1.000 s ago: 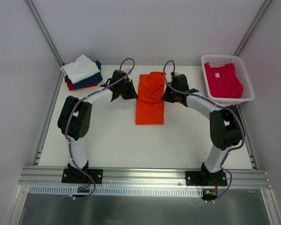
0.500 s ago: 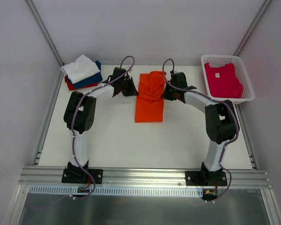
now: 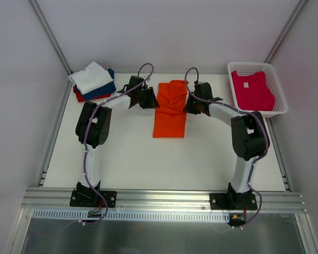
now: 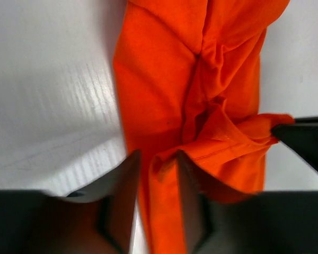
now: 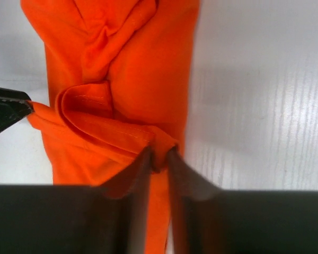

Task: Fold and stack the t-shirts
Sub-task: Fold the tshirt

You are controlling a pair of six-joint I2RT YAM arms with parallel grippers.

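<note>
A bright orange cloth t-shirt (image 3: 169,108), folded into a long narrow strip, lies lengthwise on the white table (image 3: 148,159), in its middle toward the far side. The near end of the strip is flat and the far end is rumpled into loose folds. Both arms reach in to that far end from opposite sides. The left gripper (image 3: 151,100) sits low at the shirt's left edge. In its wrist view its fingers (image 4: 128,180) stand slightly spread, and a ridge of orange cloth rises in the gap without filling it. The right gripper (image 3: 188,106) sits at the right edge, and its wrist view shows the fingers (image 5: 140,174) drawn close, but slightly open, with a small hemmed fold of the orange cloth loose between their tips. At the far left corner of the table a folded white t-shirt (image 3: 91,76) tops a stack, with a navy t-shirt (image 3: 103,90) under it and a red t-shirt (image 3: 84,97) at the bottom. At the far right a white plastic mesh basket (image 3: 280,103) holds a magenta-pink t-shirt (image 3: 253,91) with a white label at the neck, well apart from both grippers.
</note>
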